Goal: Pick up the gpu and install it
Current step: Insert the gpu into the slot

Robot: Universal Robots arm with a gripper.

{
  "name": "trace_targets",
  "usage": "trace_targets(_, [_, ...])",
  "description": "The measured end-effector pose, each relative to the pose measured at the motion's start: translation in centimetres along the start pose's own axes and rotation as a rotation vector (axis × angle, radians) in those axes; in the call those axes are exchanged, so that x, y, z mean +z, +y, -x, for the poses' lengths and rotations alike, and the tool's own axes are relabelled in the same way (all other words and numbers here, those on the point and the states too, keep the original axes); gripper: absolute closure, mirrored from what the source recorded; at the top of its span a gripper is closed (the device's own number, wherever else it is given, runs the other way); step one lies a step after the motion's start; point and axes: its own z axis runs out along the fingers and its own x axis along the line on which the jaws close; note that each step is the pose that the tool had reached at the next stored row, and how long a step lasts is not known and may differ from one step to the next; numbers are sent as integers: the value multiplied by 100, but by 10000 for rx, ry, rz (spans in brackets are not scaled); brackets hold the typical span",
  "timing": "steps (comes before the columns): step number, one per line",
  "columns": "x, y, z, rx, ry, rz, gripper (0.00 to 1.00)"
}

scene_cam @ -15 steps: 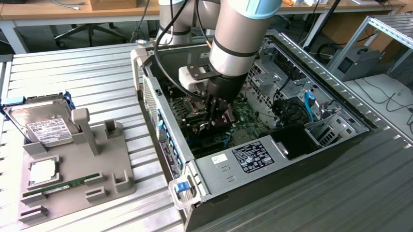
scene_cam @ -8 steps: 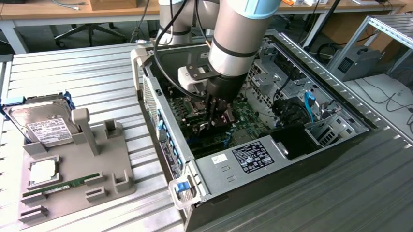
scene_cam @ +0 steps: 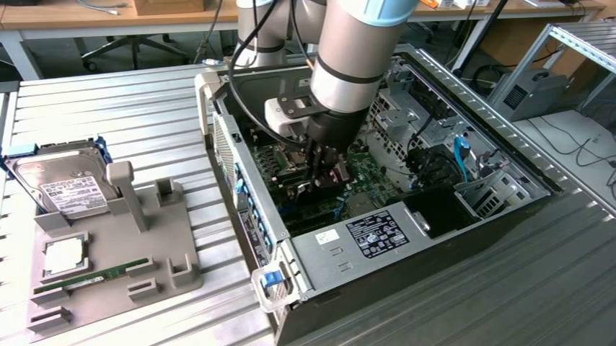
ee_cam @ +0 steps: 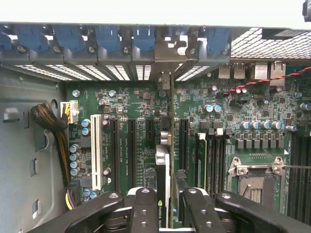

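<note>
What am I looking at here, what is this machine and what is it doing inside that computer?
This is a robot arm with a two-fingered gripper reaching down into an open computer case lying on a metal table. One picture is taken from a camera off to the side. The other comes from a camera on the arm's wrist, looking past the gripper at the green motherboard. The gripper is shut on the gpu, a graphics card seen edge-on, held over the long slots. On the exterior view's left, a grey holder carries a silver hard drive, a processor chip and a narrow memory stick.
</note>
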Motion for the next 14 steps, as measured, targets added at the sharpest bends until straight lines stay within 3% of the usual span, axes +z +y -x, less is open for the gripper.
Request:
trace_targets(4, [-1,16,0,-1,14,-26,75])
trace_targets(7, [1,17,-1,11,76,-46,75])
trace_targets(14, [0,14,0,32,80,-47,75])
